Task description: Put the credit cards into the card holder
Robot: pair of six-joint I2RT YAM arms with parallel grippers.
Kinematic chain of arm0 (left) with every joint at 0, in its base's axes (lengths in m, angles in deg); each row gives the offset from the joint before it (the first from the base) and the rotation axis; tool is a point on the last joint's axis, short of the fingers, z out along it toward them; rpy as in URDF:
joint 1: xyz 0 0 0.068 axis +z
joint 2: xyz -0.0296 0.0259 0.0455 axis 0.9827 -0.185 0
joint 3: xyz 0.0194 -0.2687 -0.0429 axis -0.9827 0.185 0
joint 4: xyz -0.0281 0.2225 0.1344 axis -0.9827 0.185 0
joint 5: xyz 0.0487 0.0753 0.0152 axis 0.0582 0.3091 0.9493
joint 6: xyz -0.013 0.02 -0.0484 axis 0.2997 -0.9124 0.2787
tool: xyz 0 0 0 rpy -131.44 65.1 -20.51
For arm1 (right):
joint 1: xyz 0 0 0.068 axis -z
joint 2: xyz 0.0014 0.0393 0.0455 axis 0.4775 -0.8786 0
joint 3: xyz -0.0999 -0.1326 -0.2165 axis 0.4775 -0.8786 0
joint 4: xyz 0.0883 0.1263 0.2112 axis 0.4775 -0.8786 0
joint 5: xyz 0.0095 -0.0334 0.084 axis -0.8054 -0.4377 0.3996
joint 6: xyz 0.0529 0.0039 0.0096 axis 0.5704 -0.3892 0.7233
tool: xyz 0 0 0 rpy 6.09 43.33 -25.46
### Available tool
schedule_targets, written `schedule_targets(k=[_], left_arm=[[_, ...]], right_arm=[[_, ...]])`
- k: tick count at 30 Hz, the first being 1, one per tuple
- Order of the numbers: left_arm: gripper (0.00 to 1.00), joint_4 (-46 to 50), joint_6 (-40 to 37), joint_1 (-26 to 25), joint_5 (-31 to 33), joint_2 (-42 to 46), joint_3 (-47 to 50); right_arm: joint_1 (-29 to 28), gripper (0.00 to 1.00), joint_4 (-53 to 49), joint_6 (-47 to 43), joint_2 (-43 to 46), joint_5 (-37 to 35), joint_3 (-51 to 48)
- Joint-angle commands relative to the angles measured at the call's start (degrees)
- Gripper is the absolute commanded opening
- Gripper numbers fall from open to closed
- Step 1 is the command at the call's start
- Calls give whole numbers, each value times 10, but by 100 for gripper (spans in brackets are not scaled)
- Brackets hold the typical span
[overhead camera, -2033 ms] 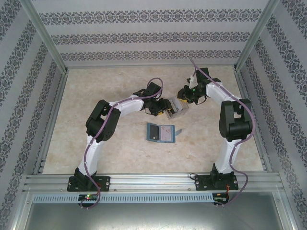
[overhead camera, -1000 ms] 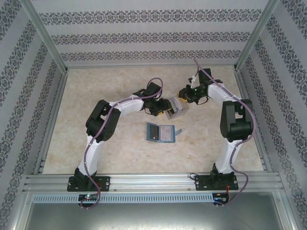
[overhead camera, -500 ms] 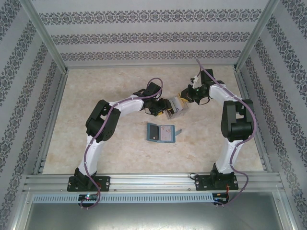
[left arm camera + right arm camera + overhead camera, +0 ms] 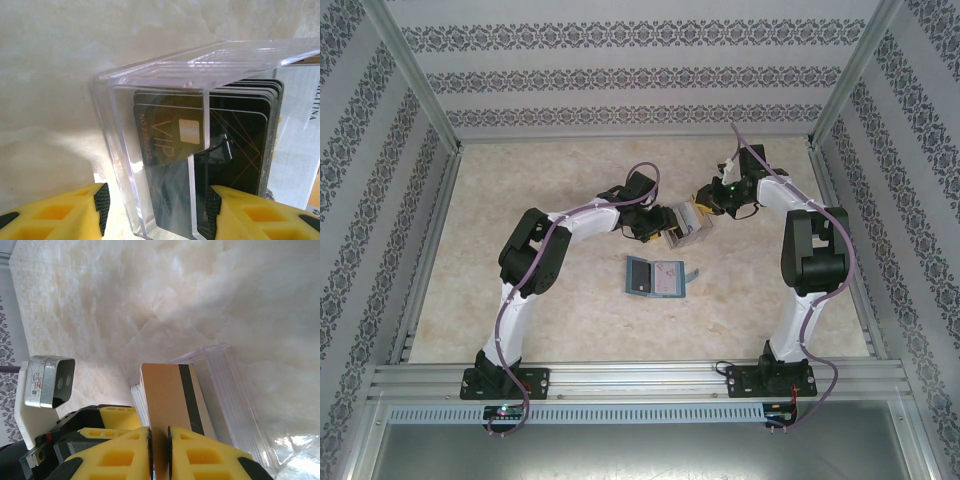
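Top: card holder [image 4: 655, 277] lies open on the table [image 4: 526, 201], just near of the clear case [image 4: 687, 235]. Left gripper [image 4: 663, 230] and right gripper [image 4: 704, 206] are both at the case.
Left wrist: jaws clamp the case walls, dark credit cards [image 4: 235, 135] inside.
Right wrist: jaws are part open at a tan card [image 4: 167, 395] of the stack.

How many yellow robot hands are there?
2. The left yellow two-finger hand is at the clear plastic card box; the right yellow hand is part open at a tan plastic card with a dark stripe, right by that box. None seems hidden.
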Motion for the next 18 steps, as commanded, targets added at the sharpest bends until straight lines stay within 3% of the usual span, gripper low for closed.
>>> schedule_targets(k=[1, 3, 13, 18], left_arm=[[56, -11, 6, 1, -10, -3, 7], [56, -12, 6, 1, -9, -3, 7], [56, -12, 7, 1, -10, -3, 7], [56, -12, 7, 1, -9, 0, 10]], right_arm=[[-6, 17, 3, 10, 16, 38, -6], [-5, 12, 4, 10, 16, 38, -8], [-4, 9, 15, 17, 22, 47, -14], [0, 9, 9, 6, 37, 5, -17]])
